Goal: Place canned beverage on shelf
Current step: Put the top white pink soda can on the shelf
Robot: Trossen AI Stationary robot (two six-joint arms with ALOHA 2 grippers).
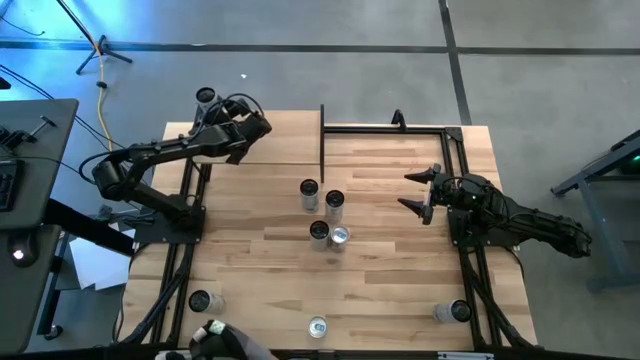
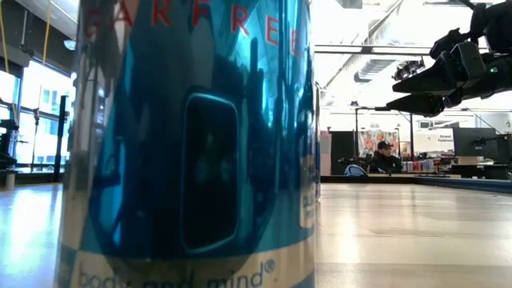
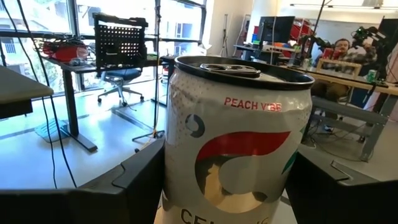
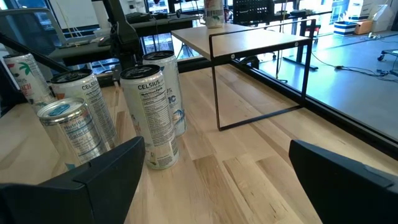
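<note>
A white can with red "PEACH VIBE" lettering stands upright on the pale shelf board at the table's far left, near the board's far left corner. My left gripper is shut on it. The can and the board with its thin black posts also show far off in the right wrist view. My right gripper is open and empty above the table's right side, facing several cans that stand in the table's middle. My left gripper pinches the can's side wall between its two fingers, one on each side, around the middle of the can's body. The fingers come about level. The can stands upright with its bottom on the shelf board.
A bare black metal frame stands at the far right. Single cans stand near the table's front edge. A blue can fills the low view's left half. A person sits far behind the table.
</note>
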